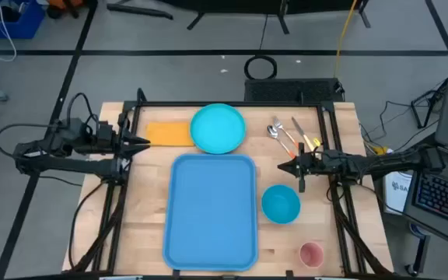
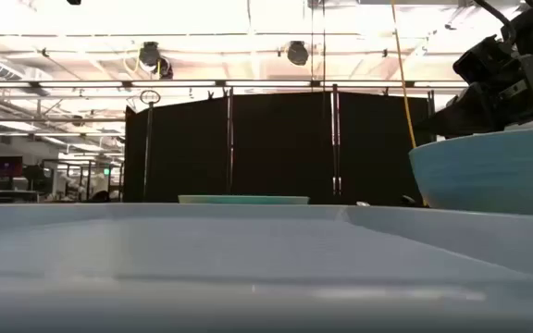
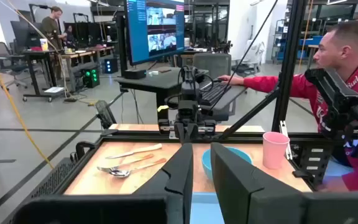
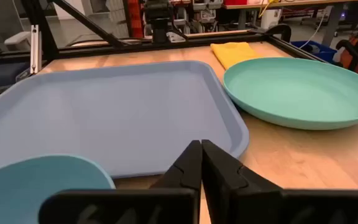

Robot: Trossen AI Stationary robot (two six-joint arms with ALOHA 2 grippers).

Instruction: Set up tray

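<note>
Status: waiting at the start of tray setup, nothing loaded yet.

Tray (image 1: 212, 210): lying flat at the middle of the bench, reaching to the near edge, carrying nothing.

Plate (image 1: 218, 128): resting just beyond the tray's far rim, napkin (image 1: 168, 134) lying beside it toward the left edge.

Bowl (image 1: 281, 204): standing just beside the tray's right rim. Pink cup (image 1: 311, 253): standing near the bench's near right corner. Cutlery (image 1: 290, 136): lying toward the far right corner.

Left gripper (image 1: 142, 141): hovering at the left edge near the napkin, jaws slightly parted, grasping nothing.

Right gripper (image 1: 285, 165): hovering between cutlery and bowl, jaws clenched on nothing.

Next move, judged: parting the right jaws, then lowering onto a nearby item, probably bowl or cutlery, and carrying it over the rim onto the tray.
</note>
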